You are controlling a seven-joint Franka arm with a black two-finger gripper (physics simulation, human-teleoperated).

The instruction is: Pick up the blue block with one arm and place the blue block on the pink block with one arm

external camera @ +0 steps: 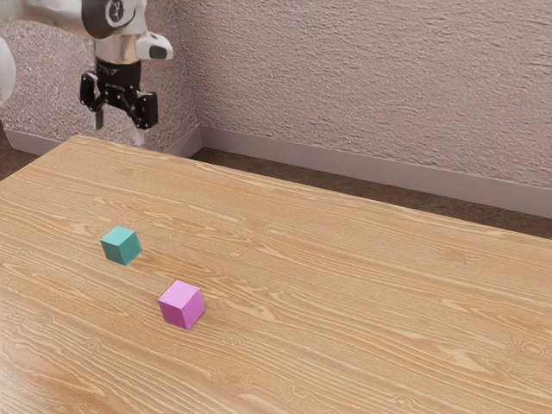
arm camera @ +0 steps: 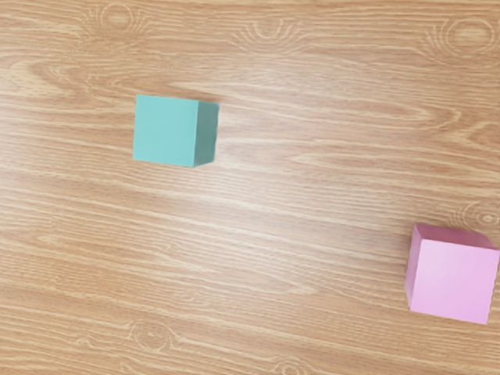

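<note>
Your gripper (external camera: 118, 132) hangs high above the far corner of the table (external camera: 371, 285), at the exterior view's upper left. Its fingers stand apart with nothing between them; the claw is wide and empty.

The blue block (external camera: 121, 245), which renders closer to teal, sits flat on the tabletop, below the gripper and well apart from it. The pink block (external camera: 181, 304) also sits on the table, near the blue one, nearer the camera and toward the exterior view's right. The two do not touch; bare wood separates them.

In the wrist view you see the blue block (arm camera: 173, 130) and pink block (arm camera: 451, 273) from above, each square on the wood. How high the hand stands over the blue block cannot be judged reliably from either view.
</note>
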